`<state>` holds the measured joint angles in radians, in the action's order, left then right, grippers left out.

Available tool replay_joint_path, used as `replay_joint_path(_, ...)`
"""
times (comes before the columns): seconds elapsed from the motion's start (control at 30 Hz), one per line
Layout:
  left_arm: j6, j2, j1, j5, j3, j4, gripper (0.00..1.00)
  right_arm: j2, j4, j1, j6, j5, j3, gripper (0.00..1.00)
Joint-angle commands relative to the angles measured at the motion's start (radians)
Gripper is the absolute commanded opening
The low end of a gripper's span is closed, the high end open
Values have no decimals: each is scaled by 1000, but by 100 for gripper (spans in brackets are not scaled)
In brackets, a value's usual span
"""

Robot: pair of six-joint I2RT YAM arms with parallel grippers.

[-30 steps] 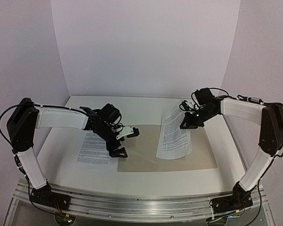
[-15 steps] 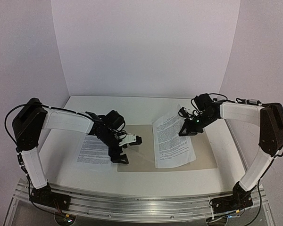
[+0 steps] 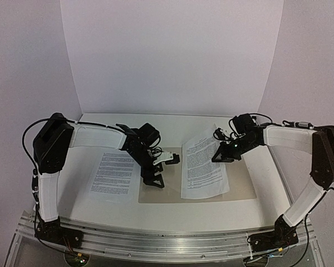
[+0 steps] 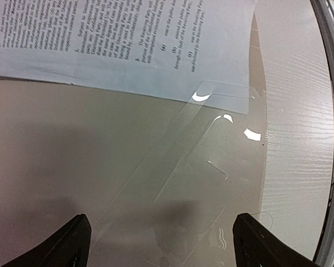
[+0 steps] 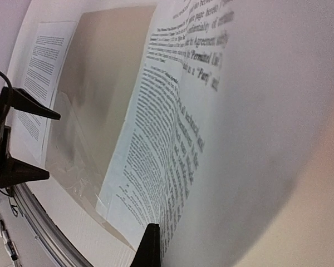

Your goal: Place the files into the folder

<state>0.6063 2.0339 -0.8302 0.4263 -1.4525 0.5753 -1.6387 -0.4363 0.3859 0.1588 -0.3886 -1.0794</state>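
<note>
- Pale walls close in a white worktop (image 3: 250, 214), and an open tan folder (image 3: 162, 194) lies flat at its middle, long side running left to right.
- 1 of the 2 files, the held sheet (image 3: 203, 167), rests on the folder's right half. Its long axis runs near to far and its far end is lifted off the card.
- The right hand (image 3: 221, 154) is closed on the held sheet's right edge, pinching the paper. Its wrist view shows print running right up to 1 dark fingertip (image 5: 150, 247).
- The other file, the loose sheet (image 3: 114, 175), lies flat just left of the folder, parallel to the held sheet and touched by nothing.
- The left hand (image 3: 164, 169) hangs over the folder's left half with its jaws spread wide and nothing between them. Its wrist view shows bare card, a printed sheet and a clear film (image 4: 211, 183) with glints.
- Judged from this, the held sheet is nearly placed and the loose sheet comes next.
- The loose sheet lies to the left hand's own left, much nearer that arm than the right one.
- Being flat and thin, it will need an edge lifted or a slide toward the folder.
</note>
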Motion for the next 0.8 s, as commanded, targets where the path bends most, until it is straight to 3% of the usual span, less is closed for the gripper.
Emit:
replay_joint_path(0.0, 49, -50, -2, 18, 16, 22, 89, -18, 54, -4, 2, -84, 9, 0)
replay_joint_path(0.2, 52, -94, 34, -8, 49, 59, 87, -61, 70, -4, 12, -135, 2, 0)
replay_joint_path(0.5, 161, -240, 67, -166, 230, 70, 60, -94, 124, -4, 62, -84, 19, 1)
replay_joint_path(0.77, 34, -172, 68, -213, 225, 22, 51, -98, 119, -4, 132, 3, 47, 11)
